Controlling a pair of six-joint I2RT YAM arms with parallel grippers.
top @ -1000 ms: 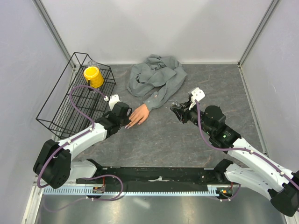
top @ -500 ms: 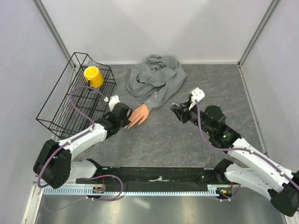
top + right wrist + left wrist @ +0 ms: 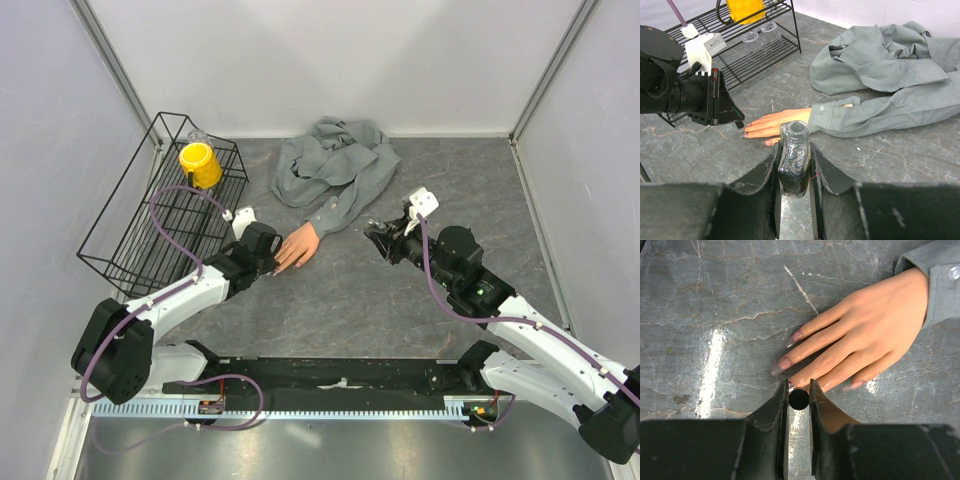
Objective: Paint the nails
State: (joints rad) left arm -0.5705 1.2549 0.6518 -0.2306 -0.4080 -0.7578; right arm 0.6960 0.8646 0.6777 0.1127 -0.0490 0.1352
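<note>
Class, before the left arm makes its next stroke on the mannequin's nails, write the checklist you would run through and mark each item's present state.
1. Tool grip: left gripper clamped on the dark cap: ok.
2. Contact: tool tip touching one of the nails: cannot tell, it is hidden below the gripper.
3. Target: mannequin hand lying flat, fingers spread: ok.
4. Supply: right gripper holding the bottle, neck up and uncapped: ok.
5. Clearance: bottle apart from the mannequin hand in the top view: ok.
6. Progress: which nails already carry polish: cannot tell; they look only faintly tinted.
</note>
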